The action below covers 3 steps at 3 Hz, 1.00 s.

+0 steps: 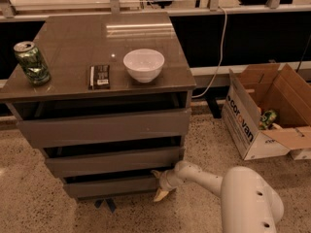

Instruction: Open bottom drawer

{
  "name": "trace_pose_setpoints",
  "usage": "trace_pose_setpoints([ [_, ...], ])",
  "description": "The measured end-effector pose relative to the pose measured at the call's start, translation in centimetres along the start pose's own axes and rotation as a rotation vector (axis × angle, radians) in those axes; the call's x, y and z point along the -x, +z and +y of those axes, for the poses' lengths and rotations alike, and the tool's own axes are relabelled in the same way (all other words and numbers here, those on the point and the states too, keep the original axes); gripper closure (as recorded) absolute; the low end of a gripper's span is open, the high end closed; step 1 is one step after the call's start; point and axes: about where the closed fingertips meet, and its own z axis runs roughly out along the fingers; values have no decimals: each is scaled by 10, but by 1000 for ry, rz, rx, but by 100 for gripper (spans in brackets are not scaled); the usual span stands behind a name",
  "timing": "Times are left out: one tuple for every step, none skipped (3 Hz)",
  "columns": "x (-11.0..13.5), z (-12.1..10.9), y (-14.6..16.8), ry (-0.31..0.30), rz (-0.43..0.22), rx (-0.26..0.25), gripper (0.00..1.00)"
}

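Note:
The bottom drawer [109, 186] is the lowest, slimmest front of the grey-brown cabinet [104, 125], plain and without a handle. Its front stands about flush with the drawers above, with a dark gap over its top edge. My gripper [160, 184] is at the drawer's right end, near floor level, at the end of my white arm [228, 191] that reaches in from the lower right. One pale finger [161, 194] points down beside the drawer's right corner and another sits by its top edge.
On the cabinet top stand a green can [32, 63], a dark snack bar [100, 76] and a white bowl [143, 65]. An open cardboard box [265, 113] sits on the speckled floor at right. A cable [218, 57] hangs behind.

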Motion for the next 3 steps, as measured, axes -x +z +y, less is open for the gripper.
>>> trace_pose_setpoints([
  [3, 15, -1, 9, 0, 18, 30],
  [14, 47, -3, 30, -48, 39, 31],
  [27, 82, -11, 56, -109, 39, 32],
])
